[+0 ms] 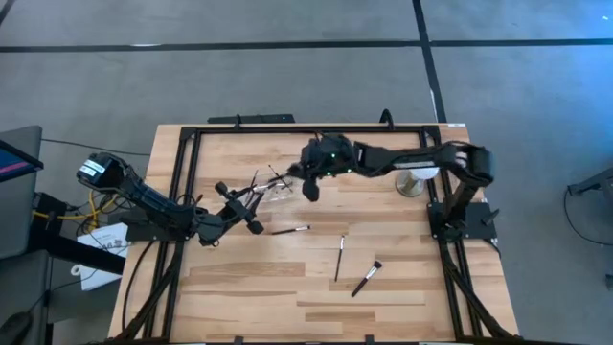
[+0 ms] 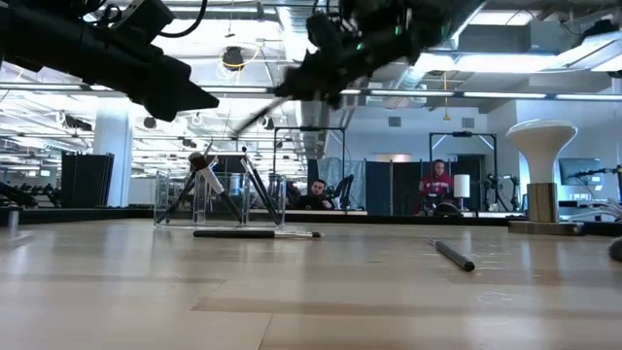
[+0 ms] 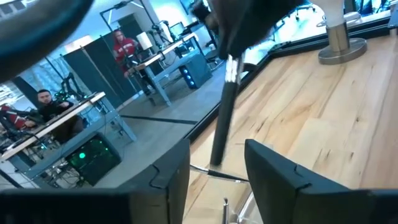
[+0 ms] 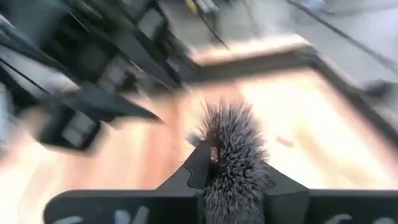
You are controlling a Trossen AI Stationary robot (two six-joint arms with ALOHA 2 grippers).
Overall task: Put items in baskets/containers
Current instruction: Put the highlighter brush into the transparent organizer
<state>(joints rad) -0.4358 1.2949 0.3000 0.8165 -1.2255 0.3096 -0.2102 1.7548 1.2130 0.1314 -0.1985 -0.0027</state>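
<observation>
A slim dark-handled makeup brush (image 3: 222, 118) with a silver ferrule and a fluffy grey-tipped head (image 4: 233, 149) hangs in the air, pinched at the head end between the fingers of the right gripper (image 1: 308, 182), above the far middle of the pale wooden counter (image 1: 287, 297). Its handle slants down toward the small clear plastic container (image 2: 219, 199), which stands just beside that gripper and already holds several dark brushes leaning at angles. Three more dark brushes lie loose on the counter: one (image 1: 289, 230) near the container, two (image 1: 339, 257) (image 1: 366, 278) well apart from it. The left gripper (image 1: 239, 206) hovers beside the container, its fingers (image 3: 280, 180) spread and empty. A white lamp-like piece with a flared top on a metal base sits at the right.
</observation>
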